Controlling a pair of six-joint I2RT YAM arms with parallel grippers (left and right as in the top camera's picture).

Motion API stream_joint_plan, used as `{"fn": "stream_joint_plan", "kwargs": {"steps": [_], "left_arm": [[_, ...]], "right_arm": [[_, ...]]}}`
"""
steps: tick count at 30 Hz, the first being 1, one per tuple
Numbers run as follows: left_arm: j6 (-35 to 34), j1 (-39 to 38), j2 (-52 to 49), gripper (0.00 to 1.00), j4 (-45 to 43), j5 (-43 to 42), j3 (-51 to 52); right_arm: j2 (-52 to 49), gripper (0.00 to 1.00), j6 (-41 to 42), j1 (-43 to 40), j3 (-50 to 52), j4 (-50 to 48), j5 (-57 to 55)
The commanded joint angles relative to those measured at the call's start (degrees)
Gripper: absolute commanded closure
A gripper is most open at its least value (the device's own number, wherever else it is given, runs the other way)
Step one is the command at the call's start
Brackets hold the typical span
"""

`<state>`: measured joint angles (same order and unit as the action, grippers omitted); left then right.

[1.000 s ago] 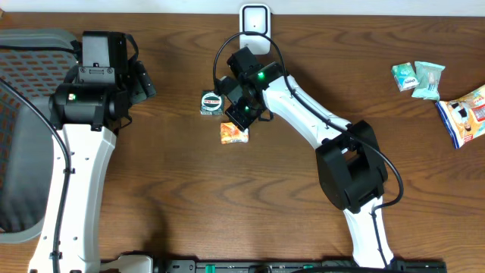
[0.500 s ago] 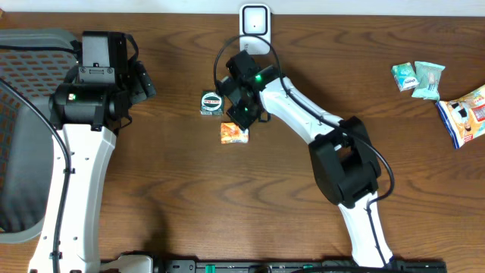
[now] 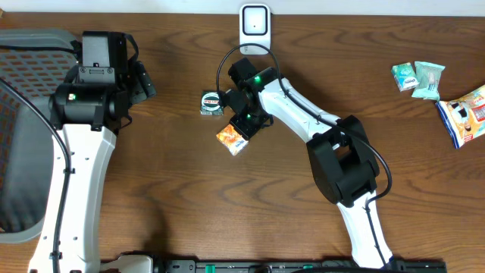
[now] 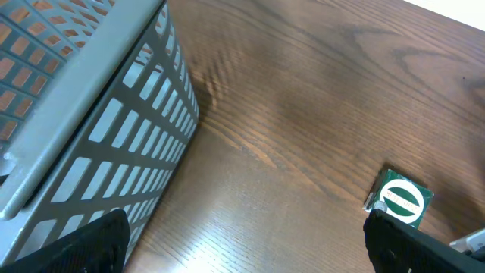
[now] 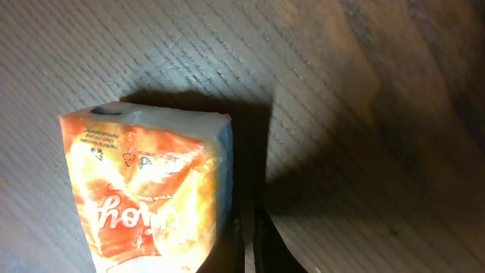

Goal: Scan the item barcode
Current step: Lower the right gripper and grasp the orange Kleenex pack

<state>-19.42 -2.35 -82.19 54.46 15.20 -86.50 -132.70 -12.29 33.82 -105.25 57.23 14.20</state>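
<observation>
Dark wood-grain table (image 3: 151, 182), seen from above, w/ two white-and-black arms. The right gripper (image 3: 242, 130) was clamped tight, fingers pinched together w/ nothing btwn them. A soft, crinkled orange snack packet (image 3: 232, 139), glossy w/ white script, was laid on the wood just beside the fingertips, tilted, near table centre; contact couldn't be told. A white rounded-rectangle barcode scanner (image 3: 255, 21) was set at the far edge, well apart from the packet. A small squarish green-and-white item (image 3: 211, 103) was placed near the gripper. The left gripper (image 3: 144, 82) was spread wide, unloaded, beside a grey plastic lattice basket (image 4: 91, 114). Crinkly snack packs (image 3: 424, 80) were left far right.
</observation>
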Motion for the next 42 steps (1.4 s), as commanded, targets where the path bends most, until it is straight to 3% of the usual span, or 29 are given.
{"fn": "stream_joint_plan", "kwargs": {"steps": [1, 7, 18, 23, 28, 42], "left_arm": [[0.7, 0.2, -0.2, 0.02, 0.2, 0.7, -0.2], [0.7, 0.2, -0.2, 0.02, 0.2, 0.7, -0.2], [0.7, 0.2, -0.2, 0.02, 0.2, 0.7, -0.2], [0.7, 0.2, -0.2, 0.02, 0.2, 0.7, -0.2], [0.7, 0.2, -0.2, 0.02, 0.2, 0.7, -0.2], [0.7, 0.2, -0.2, 0.03, 0.2, 0.7, -0.2]], "right_arm": [[3.4, 0.99, 0.7, 0.3, -0.8, 0.0, 1.2], [5.1, 0.95, 0.7, -0.1, -0.8, -1.9, 1.2], [5.1, 0.65, 0.6, -0.3, -0.8, -2.0, 4.5], [5.1, 0.60, 0.3, -0.3, -0.8, -1.3, 5.0], [5.1, 0.54, -6.3, -0.3, -0.8, 2.4, 10.4], [5.1, 0.52, -9.0, -0.2, 1.5, 0.8, 10.3]]}}
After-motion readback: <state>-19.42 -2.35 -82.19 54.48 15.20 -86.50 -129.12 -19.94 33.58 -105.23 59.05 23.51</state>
